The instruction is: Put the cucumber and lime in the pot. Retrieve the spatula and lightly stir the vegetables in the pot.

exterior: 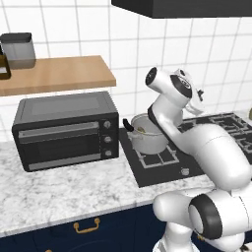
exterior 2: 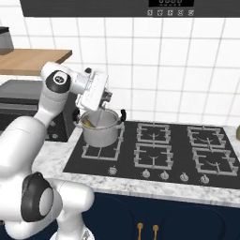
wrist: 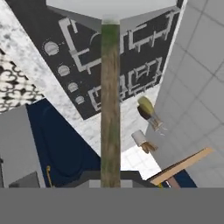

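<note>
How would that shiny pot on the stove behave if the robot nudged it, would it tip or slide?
Probably slide rather than tip: the pot looks squat, about as wide as tall, standing upright on the stove grate. Its steel wall looks stiff and smooth, so likely slippery; the black loop handles seem the safer hold. It may feel fairly heavy.

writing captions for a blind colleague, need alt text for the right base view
A white robot arm reaches from the lower left, its gripper holding a thin utensil down into a steel pot on the left burner of a black stovetop. Something yellowish lies inside the pot. A white tiled wall rises behind, and a black toaster oven sits at the left under a wooden shelf.
</note>
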Controlling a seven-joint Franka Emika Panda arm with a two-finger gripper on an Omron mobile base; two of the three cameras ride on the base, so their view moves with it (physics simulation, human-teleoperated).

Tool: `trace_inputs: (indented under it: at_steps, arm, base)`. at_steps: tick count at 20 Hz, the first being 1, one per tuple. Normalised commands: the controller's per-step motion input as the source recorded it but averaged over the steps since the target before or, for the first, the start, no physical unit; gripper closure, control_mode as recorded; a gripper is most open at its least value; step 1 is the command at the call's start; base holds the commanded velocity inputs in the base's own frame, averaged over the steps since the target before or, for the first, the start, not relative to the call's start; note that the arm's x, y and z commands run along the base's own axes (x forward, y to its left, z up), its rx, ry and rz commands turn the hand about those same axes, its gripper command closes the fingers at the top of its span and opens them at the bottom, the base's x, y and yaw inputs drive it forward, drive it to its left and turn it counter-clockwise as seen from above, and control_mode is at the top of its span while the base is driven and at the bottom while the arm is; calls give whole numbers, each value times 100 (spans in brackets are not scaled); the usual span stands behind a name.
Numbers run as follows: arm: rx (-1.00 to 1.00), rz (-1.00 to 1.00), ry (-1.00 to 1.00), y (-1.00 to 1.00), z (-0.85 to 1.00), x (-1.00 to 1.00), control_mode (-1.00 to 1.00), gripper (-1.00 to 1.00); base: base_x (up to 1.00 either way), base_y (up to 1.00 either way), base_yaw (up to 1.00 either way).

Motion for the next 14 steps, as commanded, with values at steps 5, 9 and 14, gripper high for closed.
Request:
trace_inputs:
  at_steps: [5,9,14]
  arm:
    - [-21,34,6,-2,-8,41,-100,100]
    - [-15,34,0,0,-1,12,-100,100]
    - [-13,22,-1,9,7,18,-100,100]
  base:
    - [0,0,0]
    - [0,0,0]
    - [0,0,0]
